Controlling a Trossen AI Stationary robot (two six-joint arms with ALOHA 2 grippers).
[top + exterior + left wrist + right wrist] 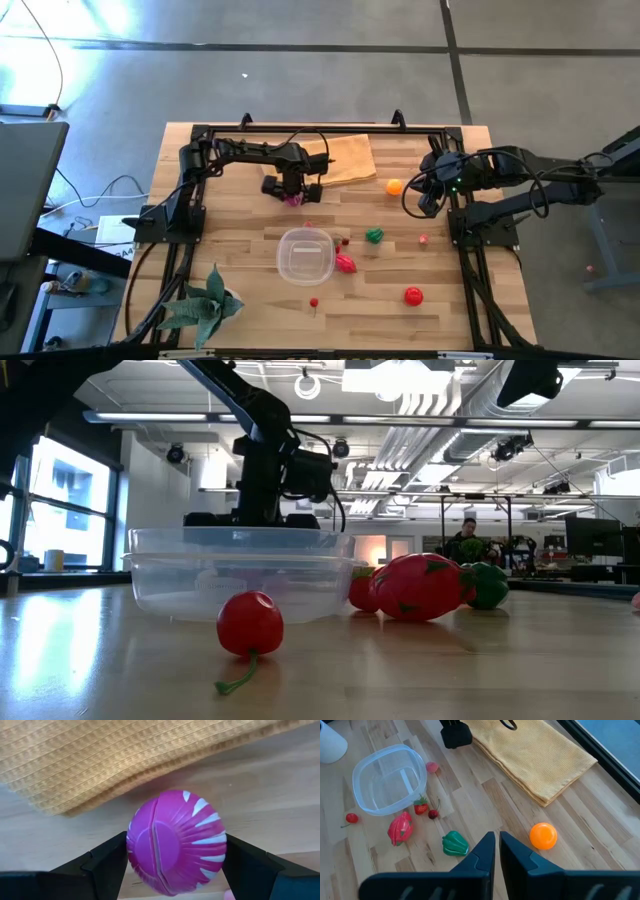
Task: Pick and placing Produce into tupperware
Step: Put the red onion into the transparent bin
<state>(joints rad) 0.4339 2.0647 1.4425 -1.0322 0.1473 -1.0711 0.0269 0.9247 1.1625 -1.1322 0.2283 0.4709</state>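
The left arm reaches inward, its pincer (pixel 293 190) pointed down with both fingers (pixel 107 857) pressed against something held. The right arm waits at its side (folded back), pincer (pixel 497 845) nearly closed.

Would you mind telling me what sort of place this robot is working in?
Probably a robotics lab or workshop in an industrial-style hall. The low view shows exposed ceiling ducts and a person at far workbenches; the high view shows a wooden table standing on a concrete floor.
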